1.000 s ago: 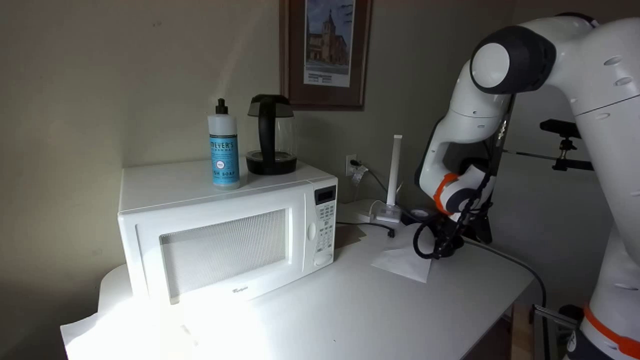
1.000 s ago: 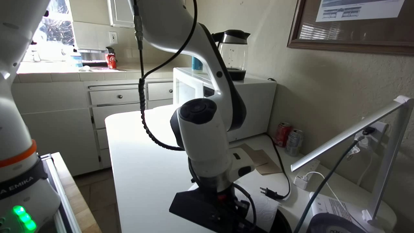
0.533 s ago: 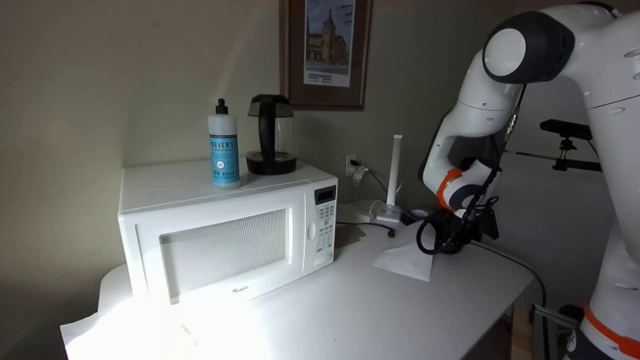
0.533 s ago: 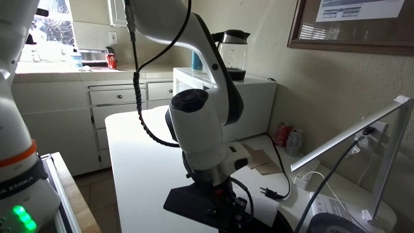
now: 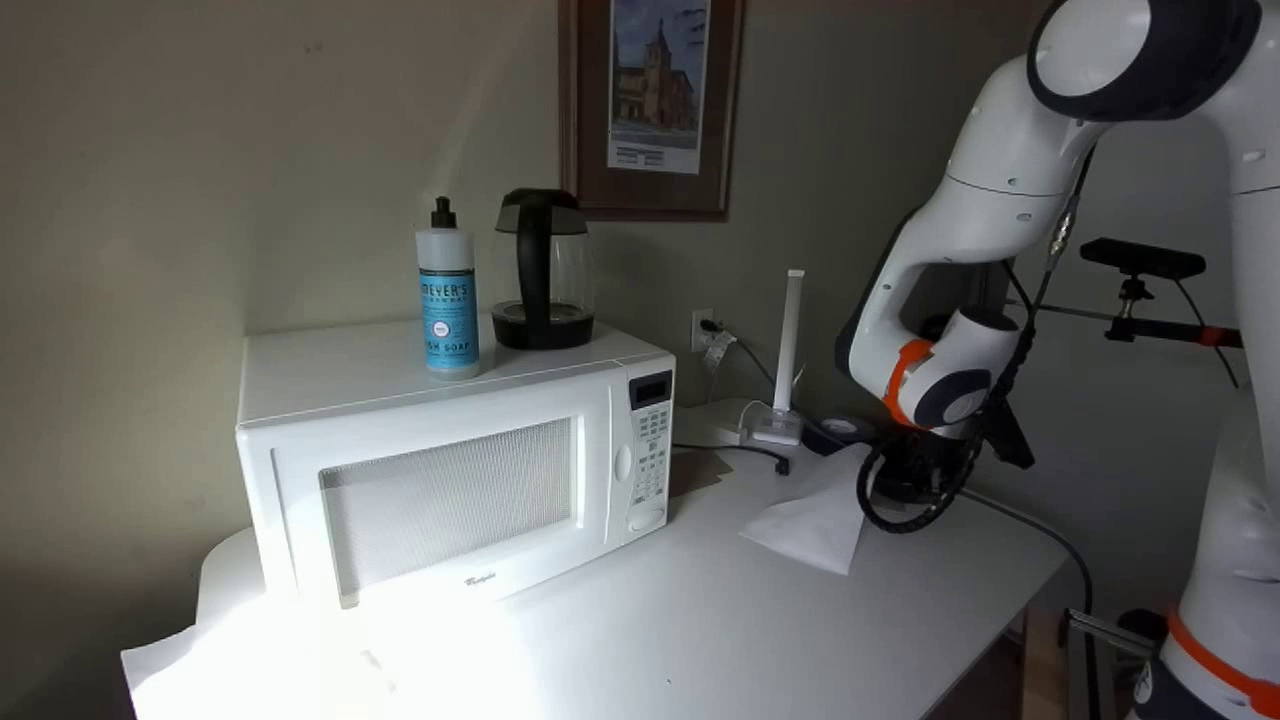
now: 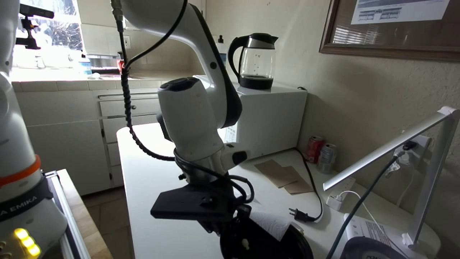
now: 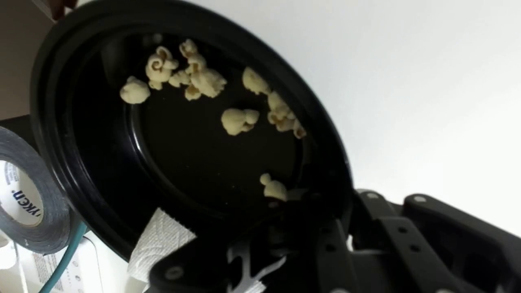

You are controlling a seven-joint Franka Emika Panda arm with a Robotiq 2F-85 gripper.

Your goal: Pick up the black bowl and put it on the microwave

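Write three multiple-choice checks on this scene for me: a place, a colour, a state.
1. Where is the black-handled glass kettle relative to the boxy white microwave?
A. Underneath
B. On top
C. In front

2. What colour is the label on the plastic soap bottle?
A. Blue
B. Red
C. Yellow

3. What state is the round black bowl in?
A. Overturned
B. Shattered
C. Holding popcorn

1 B: both exterior views show it there.
2 A: an exterior view shows blue.
3 C: the wrist view shows the popcorn inside.
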